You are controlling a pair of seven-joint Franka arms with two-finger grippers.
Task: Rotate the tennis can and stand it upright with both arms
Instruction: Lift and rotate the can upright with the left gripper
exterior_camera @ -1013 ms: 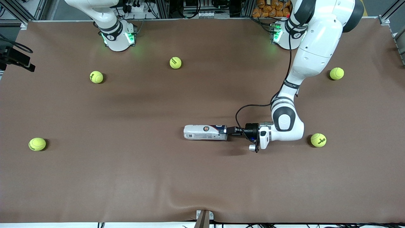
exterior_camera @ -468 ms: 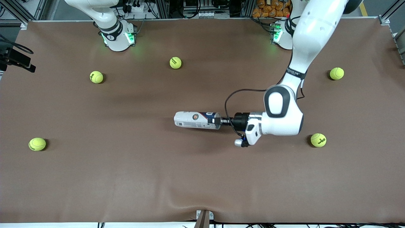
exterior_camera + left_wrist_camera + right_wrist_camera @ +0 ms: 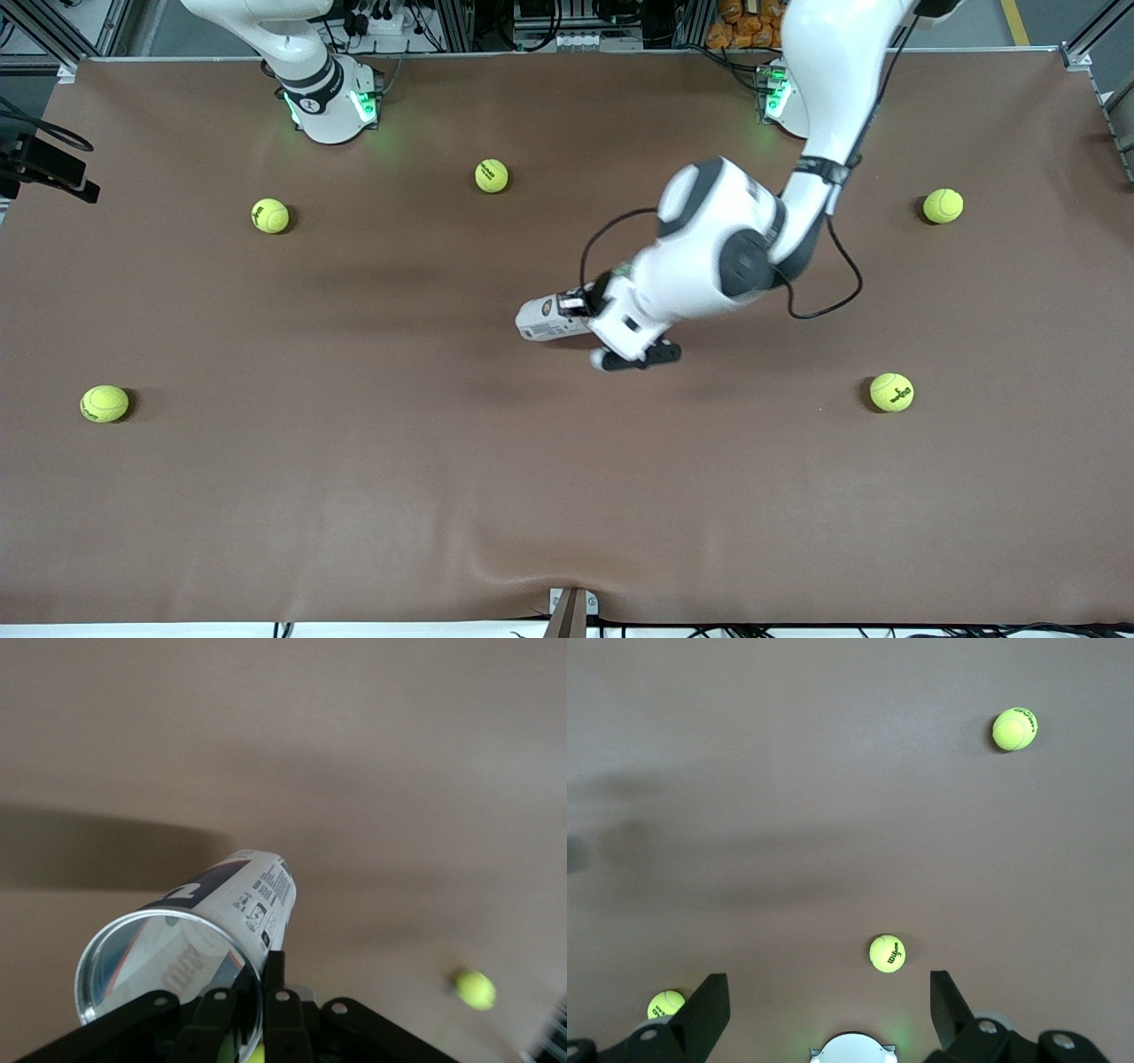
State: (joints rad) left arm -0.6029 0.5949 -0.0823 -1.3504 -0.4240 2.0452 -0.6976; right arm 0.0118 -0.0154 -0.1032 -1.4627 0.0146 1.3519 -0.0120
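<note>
Two glossy white jointed arms with dark grey joint bands are showing; the left arm (image 3: 718,248) is trailing a looping black cable (image 3: 824,283), and green lights are glowing on both rounded white bases (image 3: 332,102). The black two-finger right claw (image 3: 828,1010) is showing small silver screws.

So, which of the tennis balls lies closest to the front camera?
The tennis ball at the right arm's end of the table. It shows lowest in the front view, just below the ball at the left arm's end.
</note>
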